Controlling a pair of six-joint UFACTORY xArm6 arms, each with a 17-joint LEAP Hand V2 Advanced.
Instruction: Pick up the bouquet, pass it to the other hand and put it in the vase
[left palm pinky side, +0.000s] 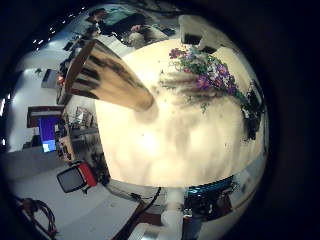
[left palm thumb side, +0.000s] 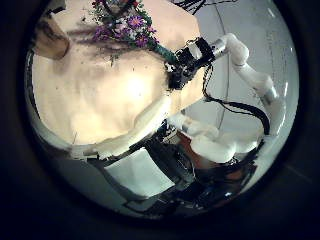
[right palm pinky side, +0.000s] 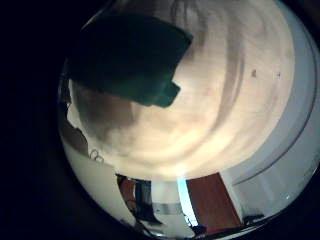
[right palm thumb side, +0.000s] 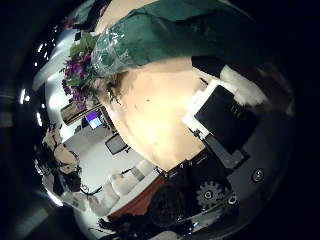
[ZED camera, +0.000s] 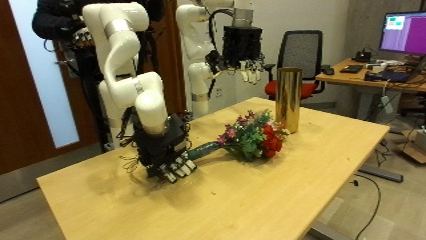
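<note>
Your right hand (ZED camera: 171, 155) is down at the table (ZED camera: 266, 200) with its fingers curled round the wrapped stem of the bouquet (ZED camera: 246, 138), which lies on the tabletop beside the tall gold vase (ZED camera: 288, 100). Your left hand (ZED camera: 244, 50) hangs raised to one side of the vase, fingers relaxed and holding nothing.

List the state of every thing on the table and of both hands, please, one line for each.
bouquet: lying on its side on the table, stem end in the right hand.
vase: upright on the table, nothing showing at its mouth.
right hand: low at the table, fingers curled round the bouquet's wrapped stems.
left hand: raised above the table, fingers relaxed, holding nothing.
</note>
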